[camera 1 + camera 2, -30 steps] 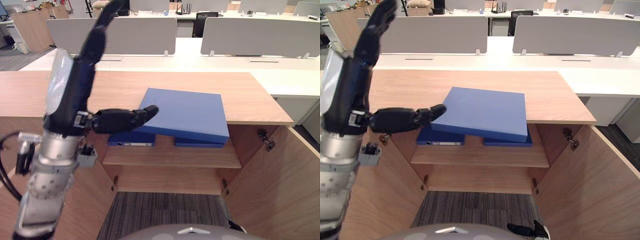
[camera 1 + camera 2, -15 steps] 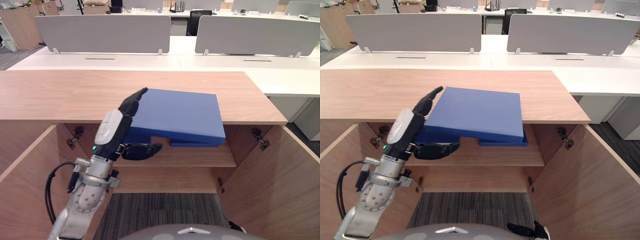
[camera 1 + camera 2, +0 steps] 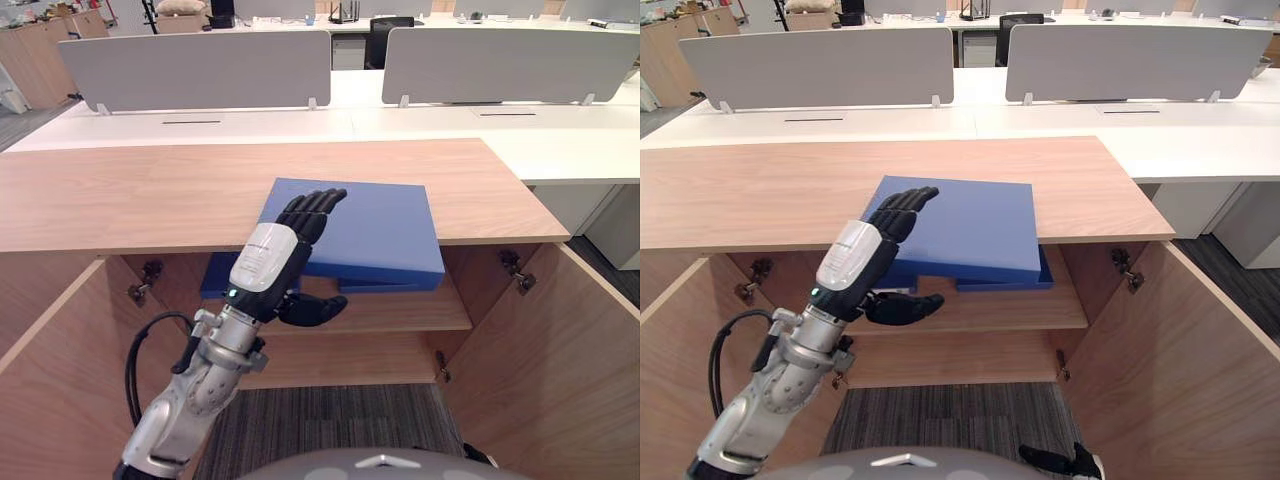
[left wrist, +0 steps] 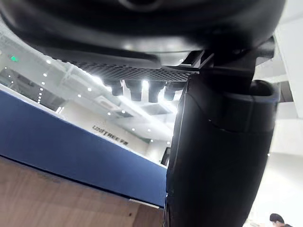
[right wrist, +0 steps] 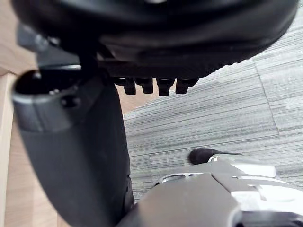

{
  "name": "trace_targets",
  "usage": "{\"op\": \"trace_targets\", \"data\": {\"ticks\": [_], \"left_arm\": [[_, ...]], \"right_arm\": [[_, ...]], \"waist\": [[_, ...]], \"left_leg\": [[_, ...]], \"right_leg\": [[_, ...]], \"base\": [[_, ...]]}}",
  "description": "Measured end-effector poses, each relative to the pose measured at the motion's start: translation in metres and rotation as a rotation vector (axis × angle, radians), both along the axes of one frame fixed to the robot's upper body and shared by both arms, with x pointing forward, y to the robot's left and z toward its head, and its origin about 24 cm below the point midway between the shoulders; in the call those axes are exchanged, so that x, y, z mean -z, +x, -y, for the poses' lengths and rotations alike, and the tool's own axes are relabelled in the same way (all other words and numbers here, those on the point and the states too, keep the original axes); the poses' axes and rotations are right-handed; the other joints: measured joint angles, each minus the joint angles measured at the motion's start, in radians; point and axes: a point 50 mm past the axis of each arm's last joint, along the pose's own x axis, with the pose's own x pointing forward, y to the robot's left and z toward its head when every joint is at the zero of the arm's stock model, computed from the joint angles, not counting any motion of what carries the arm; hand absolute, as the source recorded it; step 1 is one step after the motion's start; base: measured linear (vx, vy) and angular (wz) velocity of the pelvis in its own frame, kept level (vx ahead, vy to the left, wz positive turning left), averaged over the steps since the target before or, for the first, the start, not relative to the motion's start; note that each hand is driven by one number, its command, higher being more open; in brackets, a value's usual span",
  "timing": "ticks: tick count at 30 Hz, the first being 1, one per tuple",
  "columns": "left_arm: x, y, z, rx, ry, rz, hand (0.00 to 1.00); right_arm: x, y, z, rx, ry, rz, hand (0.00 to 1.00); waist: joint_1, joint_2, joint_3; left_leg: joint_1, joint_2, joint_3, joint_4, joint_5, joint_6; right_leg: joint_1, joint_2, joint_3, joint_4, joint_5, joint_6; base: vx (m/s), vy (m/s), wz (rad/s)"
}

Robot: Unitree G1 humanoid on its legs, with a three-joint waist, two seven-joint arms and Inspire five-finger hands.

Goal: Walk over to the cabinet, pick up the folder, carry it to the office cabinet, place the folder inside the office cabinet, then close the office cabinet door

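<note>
A blue folder (image 3: 370, 225) lies tilted, its back part on the wooden cabinet top (image 3: 130, 190) and its front edge jutting out over the open shelf (image 3: 400, 315). My left hand (image 3: 275, 260) is open at the folder's front left corner. Its straight fingers (image 3: 312, 208) hover above the cover, and the thumb (image 3: 315, 308) reaches out below the front edge. In the left wrist view the folder (image 4: 71, 156) shows as a blue band past the thumb (image 4: 218, 156). My right hand (image 5: 156, 28) hangs open over grey carpet (image 5: 199, 127).
Two more dark blue folders (image 3: 225, 285) (image 3: 390, 287) lie on the shelf under the tilted one. Both cabinet doors stand open, the left door (image 3: 50, 370) and the right door (image 3: 560, 340). White desks with grey dividers (image 3: 200, 65) stand behind the cabinet.
My left arm has come down from its raised pose. The hand went from beside the folder's left edge to hovering over its cover with the thumb beneath. The camera has shifted slightly.
</note>
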Motion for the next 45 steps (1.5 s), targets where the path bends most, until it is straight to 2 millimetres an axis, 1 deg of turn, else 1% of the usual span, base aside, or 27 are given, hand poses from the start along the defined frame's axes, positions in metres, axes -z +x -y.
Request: {"op": "trace_targets", "data": {"ticks": [6, 10, 11, 15, 20, 22, 24, 29, 32, 33, 35, 38, 39, 42, 43, 45], "left_arm": [[0.010, 0.005, -0.005, -0.068, 0.098, 0.012, 1.00], [0.010, 0.011, -0.007, -0.103, 0.141, 0.046, 1.00], [0.010, 0.012, -0.007, -0.110, 0.150, 0.056, 0.00], [0.011, 0.014, -0.009, -0.139, 0.176, 0.077, 0.00], [0.013, 0.016, -0.009, -0.169, 0.159, 0.074, 0.00], [0.008, 0.018, -0.008, -0.172, 0.158, 0.121, 0.00], [0.000, 0.022, -0.004, -0.185, 0.116, 0.176, 0.00], [-0.004, 0.023, -0.004, -0.199, 0.104, 0.212, 0.00], [-0.012, 0.022, -0.002, -0.223, 0.032, 0.247, 0.00], [-0.014, 0.022, 0.003, -0.225, -0.026, 0.240, 0.00], [-0.014, 0.021, 0.009, -0.215, -0.084, 0.226, 0.00], [-0.019, 0.017, 0.026, -0.152, -0.217, 0.199, 0.00], [-0.024, 0.013, 0.036, -0.103, -0.299, 0.184, 0.00], [-0.034, 0.004, 0.053, 0.000, -0.471, 0.149, 0.00], [-0.036, 0.003, 0.056, 0.020, -0.508, 0.143, 0.00], [-0.039, -0.002, 0.068, 0.112, -0.618, 0.075, 0.00]], "right_arm": [[0.000, 0.000, 0.000, 0.001, 0.000, -0.004, 1.00], [0.000, 0.000, 0.000, 0.003, 0.003, -0.008, 1.00], [0.000, 0.000, -0.001, 0.004, 0.003, -0.011, 1.00], [0.001, 0.000, -0.001, 0.010, 0.006, -0.010, 1.00], [0.001, -0.001, 0.000, 0.041, 0.015, -0.011, 1.00], [0.001, -0.001, 0.000, 0.041, 0.014, -0.012, 1.00], [0.000, -0.001, 0.001, 0.043, 0.012, -0.011, 1.00], [0.000, -0.001, 0.004, 0.067, 0.011, -0.003, 1.00], [0.000, -0.001, 0.005, 0.075, 0.010, -0.002, 1.00], [0.000, -0.001, 0.005, 0.075, 0.006, -0.002, 1.00], [0.000, 0.000, 0.003, 0.075, 0.005, 0.000, 1.00], [0.000, 0.000, 0.001, 0.081, 0.006, 0.005, 1.00], [0.000, 0.001, -0.001, 0.083, 0.006, 0.012, 1.00], [-0.001, 0.005, -0.003, 0.065, 0.000, 0.027, 1.00], [-0.001, 0.007, -0.003, 0.056, -0.003, 0.030, 1.00], [-0.004, 0.013, -0.004, 0.019, -0.020, 0.063, 1.00]], "waist": [[-0.008, 0.000, 0.000], [-0.009, -0.004, 0.003], [-0.009, -0.004, 0.003], [-0.015, -0.004, 0.005], [-0.017, -0.001, 0.007], [-0.017, -0.001, 0.007], [-0.020, 0.003, 0.009], [-0.032, 0.015, 0.015], [-0.032, 0.018, 0.017], [-0.031, 0.016, 0.018], [-0.031, 0.015, 0.018], [-0.031, 0.008, 0.024], [-0.031, 0.005, 0.026], [-0.028, 0.005, 0.026], [-0.028, 0.005, 0.026], [-0.029, 0.007, 0.025]], "left_leg": [[0.007, -0.005, -0.004, -0.017, 0.000, 0.001], [0.016, -0.010, -0.003, -0.025, 0.000, 0.006], [0.017, -0.011, -0.004, -0.025, -0.002, 0.009], [0.017, -0.016, -0.004, -0.027, -0.004, 0.012], [0.017, -0.018, -0.004, -0.027, -0.004, 0.012], [0.016, -0.019, -0.003, -0.027, -0.004, 0.012], [0.015, -0.019, -0.001, -0.027, -0.005, 0.012], [0.017, -0.019, -0.001, -0.029, -0.005, 0.011], [0.013, -0.018, 0.000, -0.028, -0.006, 0.010], [0.004, -0.017, 0.002, -0.025, -0.008, 0.008], [-0.001, -0.015, 0.004, -0.022, -0.010, 0.008], [-0.010, -0.010, 0.009, -0.012, -0.015, 0.009], [-0.015, -0.010, 0.011, -0.008, -0.017, 0.010], [-0.015, -0.010, 0.022, -0.007, -0.019, 0.013], [-0.015, -0.010, 0.024, -0.005, -0.020, 0.014], [-0.015, -0.008, 0.030, 0.007, -0.028, 0.014]], "right_leg": [[0.016, -0.001, -0.009, -0.035, 0.009, 0.006], [0.028, -0.003, -0.011, -0.051, 0.015, 0.006], [0.036, -0.004, -0.012, -0.059, 0.016, 0.007], [0.042, -0.007, -0.014, -0.072, 0.021, 0.008], [0.046, -0.008, -0.014, -0.091, 0.032, 0.010], [0.049, -0.007, -0.014, -0.102, 0.039, 0.010], [0.049, -0.008, -0.011, -0.103, 0.040, 0.011], [0.048, -0.007, -0.011, -0.112, 0.043, 0.012], [0.048, -0.005, -0.009, -0.117, 0.045, 0.013], [0.045, -0.004, -0.006, -0.116, 0.045, 0.013], [0.041, -0.003, -0.003, -0.116, 0.045, 0.013], [0.029, 0.001, 0.008, -0.106, 0.042, 0.010], [0.021, 0.001, 0.013, -0.101, 0.041, 0.011], [0.011, 0.001, 0.027, -0.095, 0.040, 0.011], [0.011, 0.001, 0.030, -0.095, 0.040, 0.011], [0.007, 0.002, 0.042, -0.090, 0.040, 0.011]], "base": [[0.01, 0.009, 0.03], [0.03, 0.013, 0.00], [0.00, 0.000, 0.00], [0.00, 0.000, 0.00], [0.00, 0.000, 0.00], [0.00, 0.000, 0.00], [-0.04, 0.002, -0.03], [-0.01, 0.000, 0.00], [0.00, 0.000, 0.00], [0.00, -0.005, -0.04], [0.00, -0.008, -0.05], [0.00, -0.011, -0.09], [0.00, -0.004, -0.11], [0.00, 0.006, -0.12], [0.00, 0.008, -0.14], [-0.01, 0.004, -0.15]]}}
